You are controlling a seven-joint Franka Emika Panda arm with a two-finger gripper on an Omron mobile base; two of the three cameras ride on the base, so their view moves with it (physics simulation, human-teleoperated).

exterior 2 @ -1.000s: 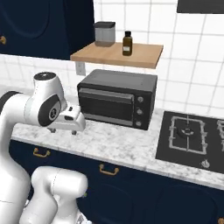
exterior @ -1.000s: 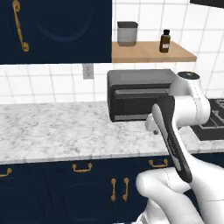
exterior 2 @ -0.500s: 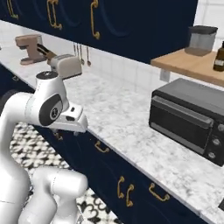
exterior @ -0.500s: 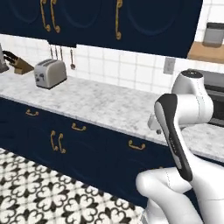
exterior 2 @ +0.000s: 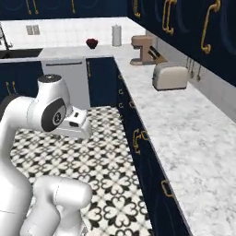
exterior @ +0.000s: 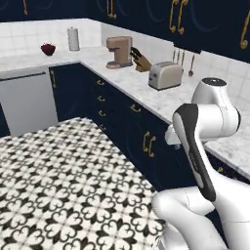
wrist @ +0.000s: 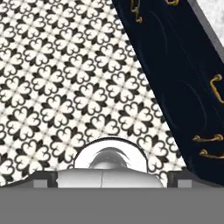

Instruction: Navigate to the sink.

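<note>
The sink [exterior 2: 16, 53] shows as a black basin set in the counter at the far left edge of the right base view, with part of its dark faucet [exterior 2: 4, 39] above it. It is far off, across the patterned floor. My gripper [exterior 2: 81, 132] hangs folded close to the arm over the floor, beside the dark blue cabinets. In the hand view the gripper [wrist: 111, 178] points down at the floor tiles, its tips set wide apart with nothing between them.
A marble counter [exterior: 146, 93] runs along dark blue cabinets on the right and turns a corner. On it stand a toaster [exterior: 165, 74], a coffee machine [exterior: 119, 51], a knife block [exterior: 141, 61], a red bowl [exterior: 48, 49] and a paper roll [exterior: 73, 39]. A grey dishwasher [exterior: 27, 105] fronts the corner.
The whole picture has swung left as the base turned: the toaster oven and stovetop are gone, the corner counter and the sink's edge have come in. The arm's pose is unchanged.
</note>
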